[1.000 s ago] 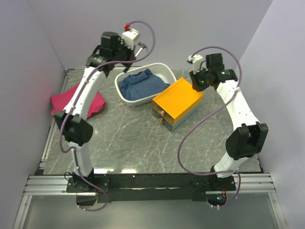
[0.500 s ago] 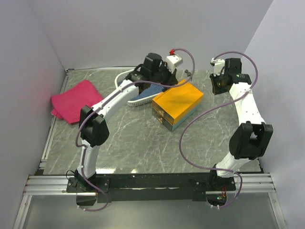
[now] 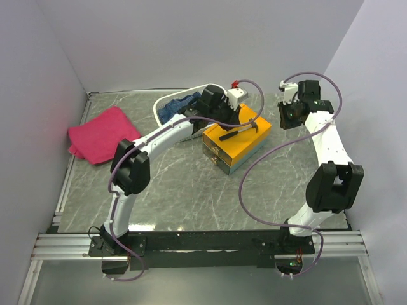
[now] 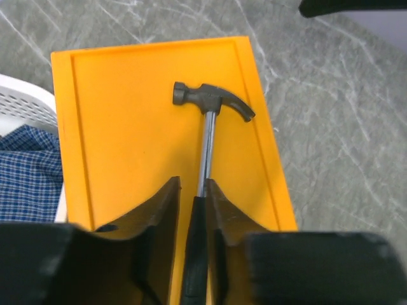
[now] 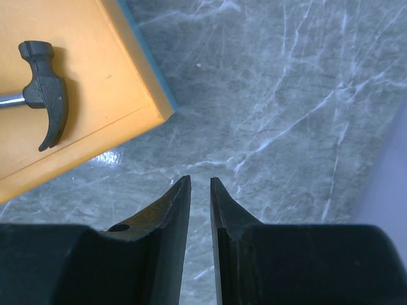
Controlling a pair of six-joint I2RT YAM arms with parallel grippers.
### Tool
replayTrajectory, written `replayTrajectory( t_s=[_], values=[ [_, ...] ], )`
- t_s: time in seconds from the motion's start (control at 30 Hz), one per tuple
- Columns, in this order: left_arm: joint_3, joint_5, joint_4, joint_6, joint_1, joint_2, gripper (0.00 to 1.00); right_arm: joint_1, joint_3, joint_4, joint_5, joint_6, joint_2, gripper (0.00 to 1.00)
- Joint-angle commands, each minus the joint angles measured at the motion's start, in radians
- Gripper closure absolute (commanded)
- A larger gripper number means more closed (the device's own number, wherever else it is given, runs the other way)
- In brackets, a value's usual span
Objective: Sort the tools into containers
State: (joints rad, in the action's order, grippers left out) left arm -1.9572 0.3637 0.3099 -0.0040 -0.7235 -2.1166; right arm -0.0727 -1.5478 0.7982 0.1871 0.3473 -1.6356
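Note:
The orange-yellow box [image 3: 234,147] with a teal-grey base stands mid-table, its drawer front [image 3: 218,157] facing the near left. A black-headed hammer [image 3: 240,131] lies along its flat lid. My left gripper [image 3: 224,122] is over the lid, opening around the hammer's black handle. In the left wrist view the hammer [image 4: 208,127] points away over the lid [image 4: 127,127], its handle between my gripper [image 4: 193,184]. My right gripper [image 3: 282,117] is slightly open and empty above bare table by the box's far right corner. The right wrist view shows my gripper [image 5: 200,181], the box corner [image 5: 108,89] and the hammer head [image 5: 48,82].
A white slatted basket [image 3: 166,101] holding blue checked cloth [image 3: 170,109] stands behind the box, partly hidden by my left arm; it also shows in the left wrist view [image 4: 25,101]. A pink cloth [image 3: 102,133] lies at far left. Grey walls enclose the table.
My left arm swung from the far left over the basket to the box, and the hammer now lies on the lid. My right gripper pulled back rightward off the box.

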Motion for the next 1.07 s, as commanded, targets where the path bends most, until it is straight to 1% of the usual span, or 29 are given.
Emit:
replayTrajectory(
  t_s=[0.0, 0.07, 0.13, 0.17, 0.2, 0.23, 0.27, 0.3, 0.33, 0.37, 0.4, 0.43, 0.47, 0.5, 0.53, 0.57, 0.6, 0.67, 0.7, 0.77, 0.8, 0.87, 0.93, 1.03],
  values=[
    [-0.012, -0.022, -0.045, -0.053, -0.002, 0.012, 0.61, -0.007, 0.011, -0.014, 0.012, -0.013, 0.063, 0.73],
    [-0.025, -0.026, -0.064, -0.059, -0.001, 0.047, 0.54, -0.007, 0.015, -0.013, 0.008, -0.01, 0.077, 0.73],
    [-0.019, -0.061, -0.101, -0.059, -0.002, 0.088, 0.51, -0.007, 0.018, -0.019, 0.012, -0.011, 0.083, 0.71],
    [-0.009, -0.071, -0.15, -0.045, -0.001, 0.11, 0.47, -0.009, 0.025, -0.02, 0.014, -0.014, 0.089, 0.7],
    [0.001, -0.106, -0.164, -0.041, -0.001, 0.15, 0.44, -0.007, 0.026, -0.024, 0.014, -0.016, 0.092, 0.68],
    [0.003, -0.129, -0.178, -0.036, -0.001, 0.168, 0.39, -0.007, 0.029, -0.034, 0.006, -0.028, 0.094, 0.62],
    [0.006, -0.159, -0.192, -0.024, -0.001, 0.199, 0.26, -0.007, 0.031, -0.037, 0.003, -0.033, 0.095, 0.59],
    [0.014, -0.187, -0.189, -0.013, -0.001, 0.213, 0.18, -0.007, 0.029, -0.04, -0.004, -0.042, 0.095, 0.5],
    [0.017, -0.237, -0.181, -0.007, 0.004, 0.225, 0.03, -0.01, 0.028, -0.045, -0.02, -0.048, 0.094, 0.46],
    [0.023, -0.264, -0.169, 0.068, 0.006, 0.25, 0.03, -0.009, 0.019, -0.047, -0.026, -0.057, 0.091, 0.4],
    [0.047, -0.296, -0.14, 0.087, 0.018, 0.263, 0.04, -0.012, 0.012, -0.045, -0.026, -0.074, 0.091, 0.22],
    [0.069, -0.36, -0.131, 0.104, 0.027, 0.28, 0.04, -0.016, 0.006, -0.044, -0.018, -0.082, 0.091, 0.04],
    [0.131, -0.361, -0.121, 0.116, 0.041, 0.324, 0.03, -0.019, 0.005, -0.056, -0.047, -0.106, 0.095, 0.0],
    [0.174, -0.403, -0.123, 0.114, 0.082, 0.352, 0.04, -0.018, -0.003, -0.063, -0.069, -0.151, 0.092, 0.0],
    [0.222, -0.422, -0.132, 0.105, 0.11, 0.383, 0.04, -0.019, -0.011, -0.048, -0.08, -0.157, 0.092, 0.0],
    [0.319, -0.454, -0.143, 0.075, 0.142, 0.444, 0.04, -0.019, -0.012, -0.047, -0.115, -0.163, 0.1, 0.0],
    [0.364, -0.469, -0.155, 0.056, 0.216, 0.47, 0.04, -0.019, -0.009, -0.051, -0.147, -0.183, 0.109, 0.0],
    [0.469, -0.524, -0.149, 0.007, 0.301, 0.527, 0.04, -0.022, -0.02, -0.034, -0.185, -0.198, 0.129, 0.0],
    [0.5, -0.528, -0.147, -0.04, 0.396, 0.541, 0.04, -0.022, -0.023, -0.027, -0.221, -0.214, 0.135, 0.0],
    [0.572, -0.508, -0.149, -0.085, 0.493, 0.572, 0.04, -0.022, -0.012, -0.025, -0.279, -0.234, 0.157, 0.0],
    [0.584, -0.494, -0.147, -0.09, 0.571, 0.579, 0.04, -0.022, -0.003, -0.031, -0.326, -0.241, 0.163, 0.0],
    [0.625, -0.471, -0.155, -0.056, 0.613, 0.602, 0.04, -0.022, 0.018, -0.042, -0.37, -0.257, 0.177, 0.0],
    [0.653, -0.494, -0.167, -0.048, 0.622, 0.627, 0.04, -0.032, 0.032, -0.025, -0.324, -0.246, 0.204, 0.0],
    [0.693, -0.442, -0.16, -0.082, 0.622, 0.697, 0.04, -0.03, 0.06, -0.019, -0.218, -0.248, 0.262, 0.0]
  ],
)
